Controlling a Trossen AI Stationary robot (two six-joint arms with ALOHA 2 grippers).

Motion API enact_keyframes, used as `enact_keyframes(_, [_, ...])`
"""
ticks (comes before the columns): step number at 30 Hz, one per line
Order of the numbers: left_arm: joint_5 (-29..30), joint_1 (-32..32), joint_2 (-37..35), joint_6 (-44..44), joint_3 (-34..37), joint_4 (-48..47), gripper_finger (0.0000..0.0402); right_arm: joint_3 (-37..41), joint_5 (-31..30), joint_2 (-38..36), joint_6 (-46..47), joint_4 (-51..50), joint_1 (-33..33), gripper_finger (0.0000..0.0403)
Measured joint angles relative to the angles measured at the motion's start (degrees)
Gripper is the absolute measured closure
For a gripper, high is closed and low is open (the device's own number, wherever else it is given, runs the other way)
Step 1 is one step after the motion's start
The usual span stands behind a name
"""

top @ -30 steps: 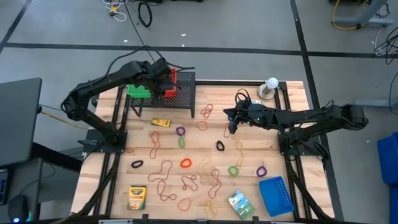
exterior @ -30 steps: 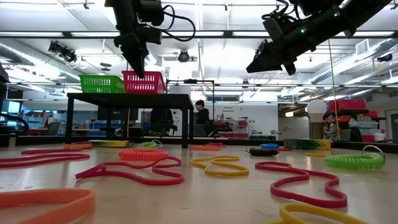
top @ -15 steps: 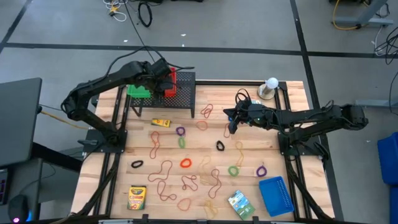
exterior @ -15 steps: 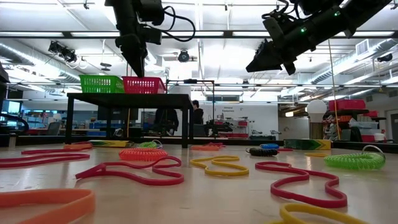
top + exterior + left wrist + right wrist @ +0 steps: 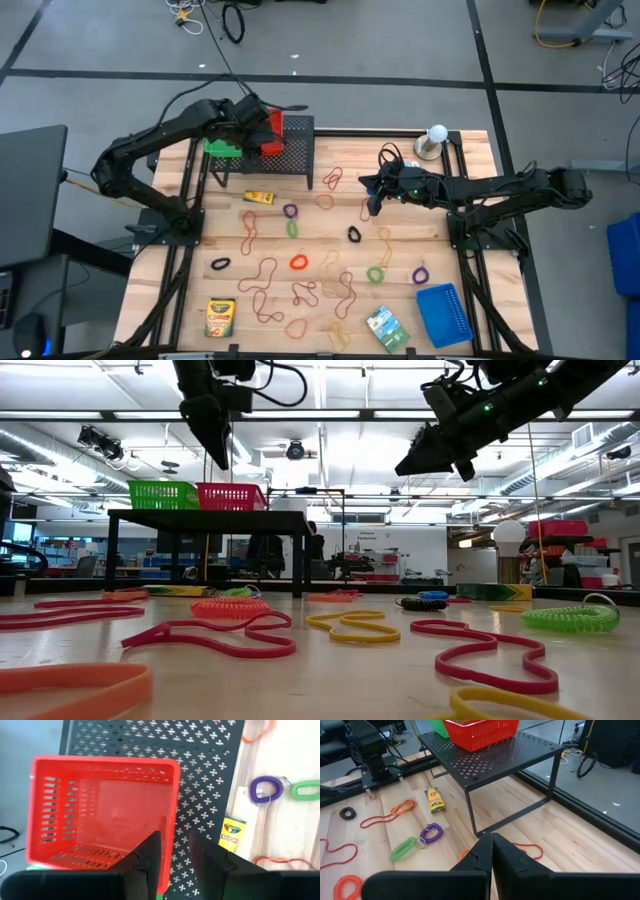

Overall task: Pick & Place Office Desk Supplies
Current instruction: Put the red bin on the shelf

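Upper left: one red basket (image 5: 283, 128) and one green basket (image 5: 222, 147) under part-open, empty left pincer (image 5: 262, 131); mid-frame: right pincer (image 5: 373, 203) shut, empty; two crayon boxes (image 5: 259, 197), many rubber-band loops (image 5: 298, 262) across table (image 5: 170, 290).

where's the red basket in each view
High: red basket on the black rack, far left of the table, partly under the left arm.
Low: left of centre on the rack top, beside the green basket.
Left wrist: fills the left half, empty.
Right wrist: top centre.
Shared landmark: the rack under it.
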State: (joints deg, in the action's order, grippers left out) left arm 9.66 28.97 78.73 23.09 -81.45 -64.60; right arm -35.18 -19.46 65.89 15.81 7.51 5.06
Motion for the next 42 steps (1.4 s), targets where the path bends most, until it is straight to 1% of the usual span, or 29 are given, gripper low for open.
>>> enact_keyframes(3, [0.62, 0.63, -0.05, -1.46, -2.49, 1.38, 0.0292, 0.00, 0.00, 0.00, 0.00, 0.00, 0.00, 0.0394])
enact_keyframes(4, [-0.14, 1.28, 0.08, -2.30, -3.18, 2.77, 0.0292, 0.00, 0.00, 0.00, 0.00, 0.00, 0.00, 0.0394])
enact_keyframes(6, [-3.33, 3.05, 0.81, -6.71, -4.10, 5.30, 0.0295, 0.00, -0.02, 0.00, 0.00, 0.00, 0.00, 0.0394])
enact_keyframes(7, [-4.63, 4.04, 1.36, -8.73, -4.17, 5.35, 0.0298, 0.00, 0.00, 0.00, 0.00, 0.00, 0.00, 0.0394])
enact_keyframes(9, [-5.69, 5.97, 2.73, -10.85, -4.06, 2.42, 0.0310, 0.00, 0.01, 0.00, 0.00, 0.00, 0.00, 0.0394])
enact_keyframes(11, [-5.65, 7.23, 4.03, -11.23, -4.02, -1.68, 0.0327, 0.00, 0.55, 0.00, 0.44, 0.00, 0.00, 0.0394])
enact_keyframes(14, [-4.60, 7.95, 5.54, -10.55, -3.81, -5.05, 0.0355, 0.00, 0.98, 0.00, 1.31, 0.00, 0.00, 0.0394])
enact_keyframes(16, [-2.63, 7.78, 6.05, -10.41, -3.78, -5.05, 0.0372, 0.00, 1.03, 0.00, 1.33, 0.00, 0.00, 0.0394])
enact_keyframes(20, [-1.96, 7.92, 5.96, -10.39, -3.78, -5.24, 0.0394, 0.00, 1.03, 0.00, 1.49, 0.00, 0.00, 0.0394])
enact_keyframes(24, [0.19, 8.24, 5.98, -10.36, -3.78, -5.99, 0.0394, 0.00, 1.03, 0.00, 1.49, 0.02, -0.02, 0.0394])
enact_keyframes(32, [-0.66, 8.31, 5.99, -10.89, -3.78, -6.06, 0.0393, 0.00, 1.50, 0.00, 1.46, 1.18, -0.01, 0.0394])
enact_keyframes(40, [-0.52, 8.14, 9.22, -11.35, -3.78, -6.00, 0.0393, 0.00, 1.95, -0.01, 1.33, 1.84, 0.00, 0.0394])
enact_keyframes(42, [0.44, 8.13, 9.46, -11.39, -3.78, -6.40, 0.0393, 0.00, 1.99, 0.00, 1.36, 1.84, -0.11, 0.0394])
